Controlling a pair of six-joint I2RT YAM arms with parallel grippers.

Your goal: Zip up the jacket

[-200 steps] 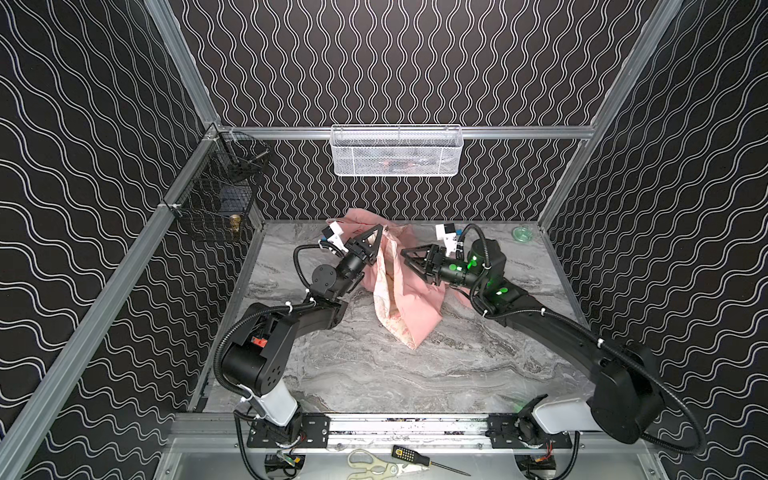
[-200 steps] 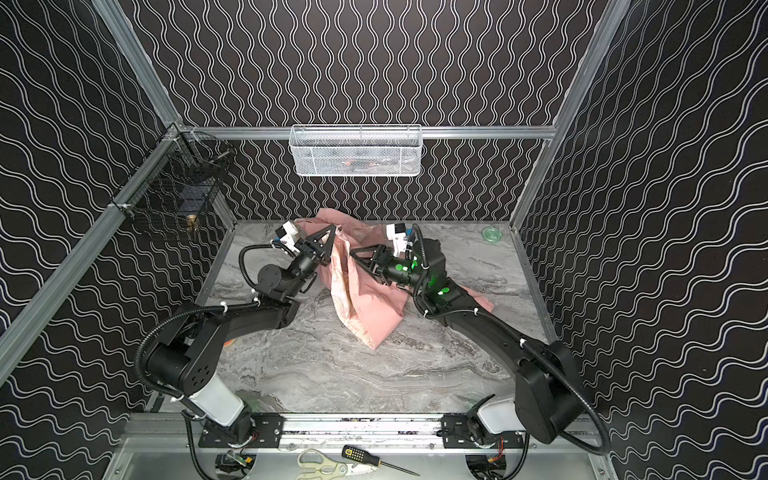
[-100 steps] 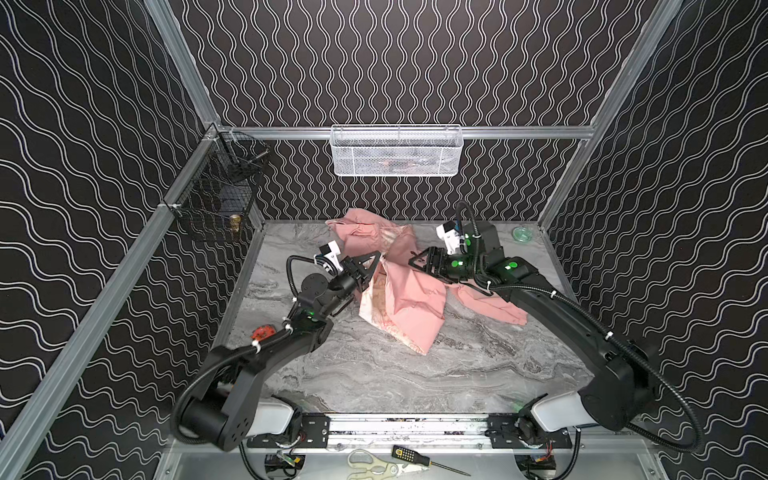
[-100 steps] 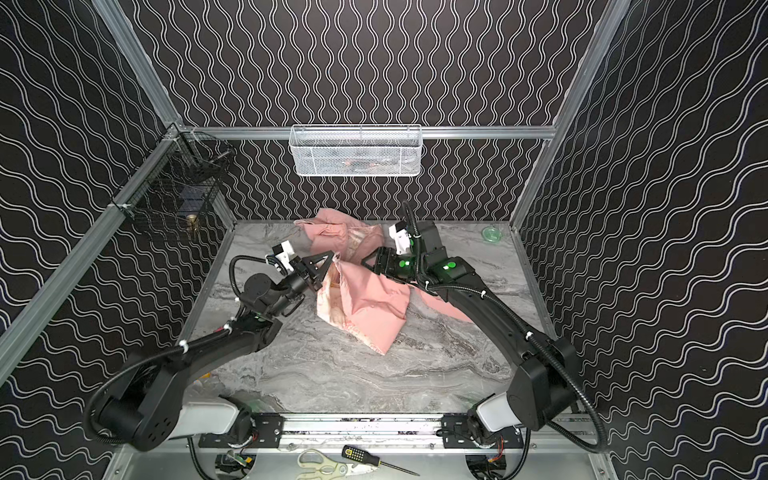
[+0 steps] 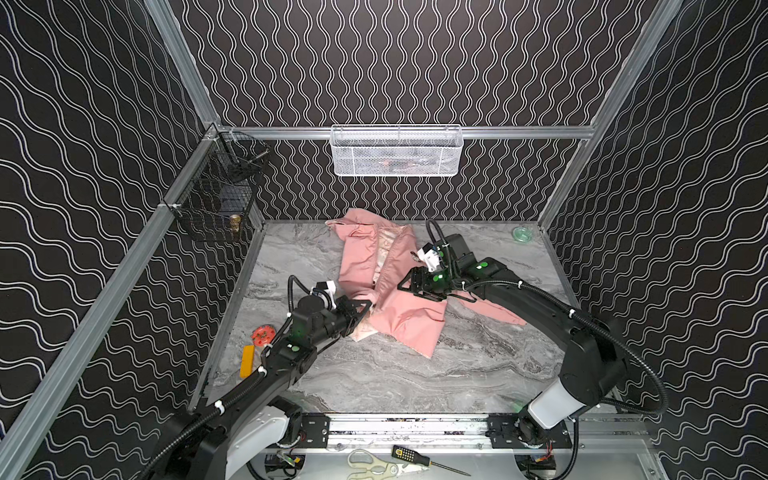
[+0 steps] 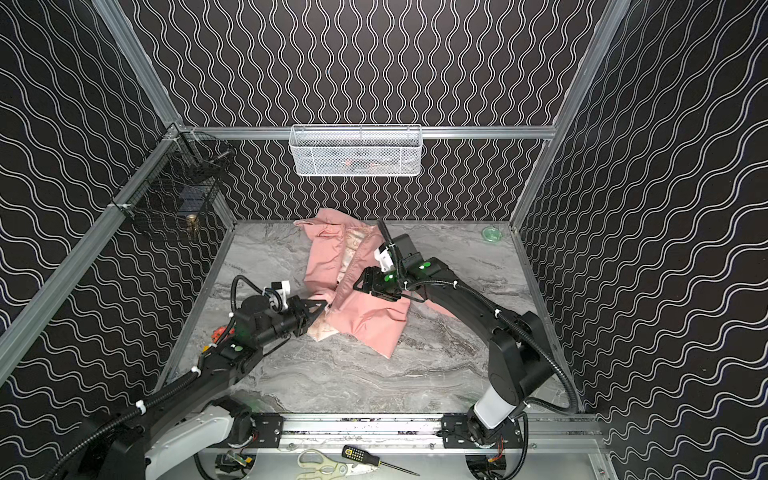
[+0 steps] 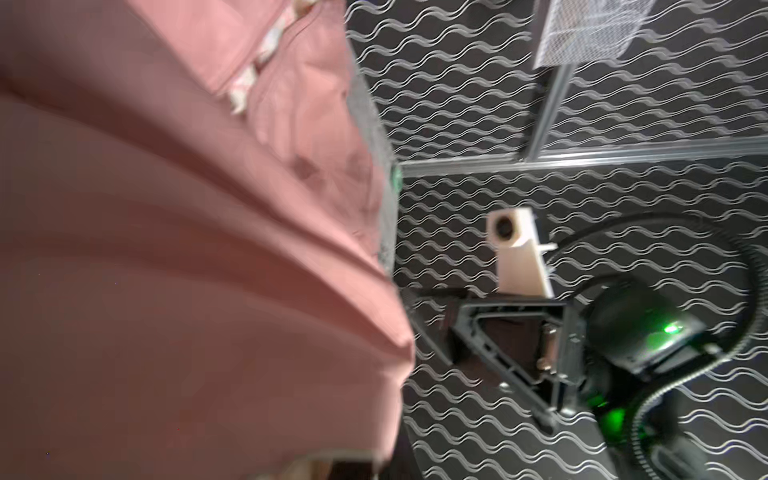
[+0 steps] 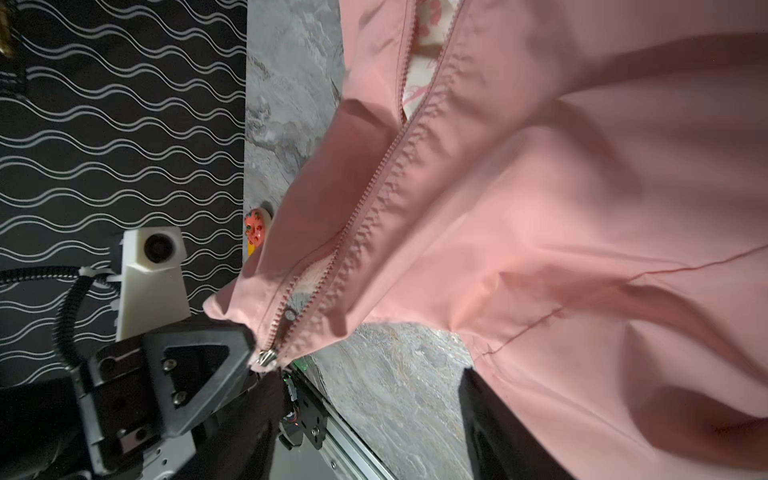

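Jacket (image 5: 399, 320), one, salmon-pink; left gripper (image 5: 365, 309) (one of two) tight on hem (image 8: 232, 307).

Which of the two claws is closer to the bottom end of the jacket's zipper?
Left. The left gripper is shut on the jacket hem right at the zipper's bottom end. The right gripper hangs farther up, over the jacket's front panel.

Grey marbled table (image 5: 374, 374), pink jacket (image 5: 411, 328) rumpled on it, small green dish (image 5: 522, 234) at back corner
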